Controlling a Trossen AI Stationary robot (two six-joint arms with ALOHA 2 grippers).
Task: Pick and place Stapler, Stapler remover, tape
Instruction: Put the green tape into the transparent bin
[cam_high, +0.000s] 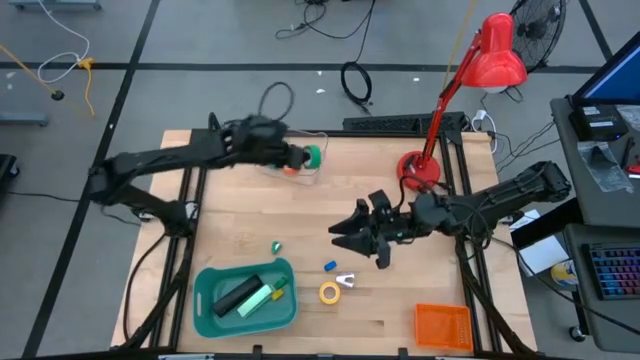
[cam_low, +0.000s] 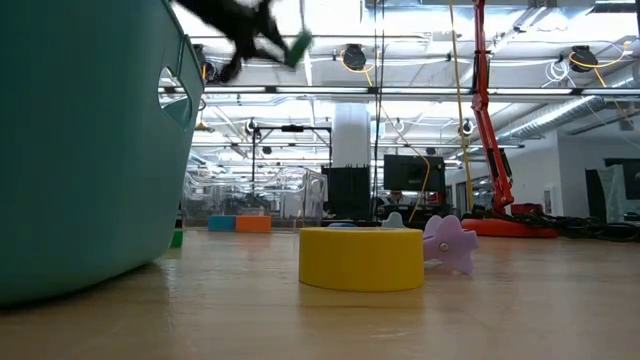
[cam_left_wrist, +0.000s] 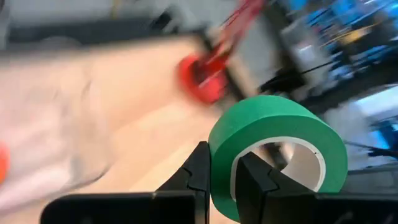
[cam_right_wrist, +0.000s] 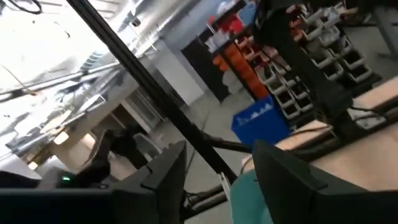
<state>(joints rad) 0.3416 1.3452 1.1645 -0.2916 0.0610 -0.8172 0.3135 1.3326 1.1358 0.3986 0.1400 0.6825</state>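
My left gripper (cam_high: 303, 156) is lifted over the far middle of the table, shut on a green tape roll (cam_high: 314, 155); the low view shows it high up (cam_low: 298, 46). An orange tape roll (cam_high: 290, 168) lies just under it beside clear plastic. A yellow tape roll (cam_high: 330, 292) lies flat on the near part of the table, with the pale purple stapler remover (cam_high: 345, 281) next to it. A black stapler (cam_high: 238, 294) lies in the teal bin (cam_high: 205, 300). My right gripper (cam_high: 352, 240) hangs open over the table's middle, touching nothing. I see a blue roll beside the orange one. My left gripper holds the green tape roll by its ring wall (cam_left_wrist: 221, 180), one finger (cam_left_wrist: 255, 180) inside the hole and the other finger (cam_left_wrist: 198, 171) outside. The roll is lifted clear of the table and stands out past the fingertips.
A red desk lamp (cam_high: 420, 168) stands at the far right of the table. An orange bin (cam_high: 443, 325) sits at the near right corner. Small green (cam_high: 276, 246) and blue (cam_high: 329, 266) bits lie on the wood between the bins and my right gripper.
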